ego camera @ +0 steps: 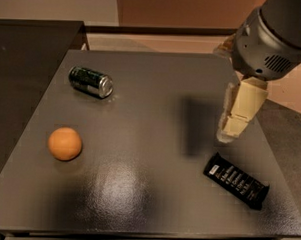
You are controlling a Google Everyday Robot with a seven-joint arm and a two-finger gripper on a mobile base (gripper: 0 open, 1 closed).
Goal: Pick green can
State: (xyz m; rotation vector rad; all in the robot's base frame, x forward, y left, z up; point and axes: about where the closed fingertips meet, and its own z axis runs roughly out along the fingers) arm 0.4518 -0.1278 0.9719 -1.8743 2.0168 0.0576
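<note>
Green can (90, 81) lies sideways on desk (150, 122), far left; claw (230, 131) hangs over the right side, whether open or closed I cannot tell.

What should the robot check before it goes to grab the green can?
1. The green can is in view, lying on its side at the table's far left: ok.
2. The gripper is by the can: not ok, it hangs over the right side.
3. Nothing lies between them: ok.
4. The orange ball sits apart from the can: ok.
5. The black snack bar is off that path: ok.
</note>
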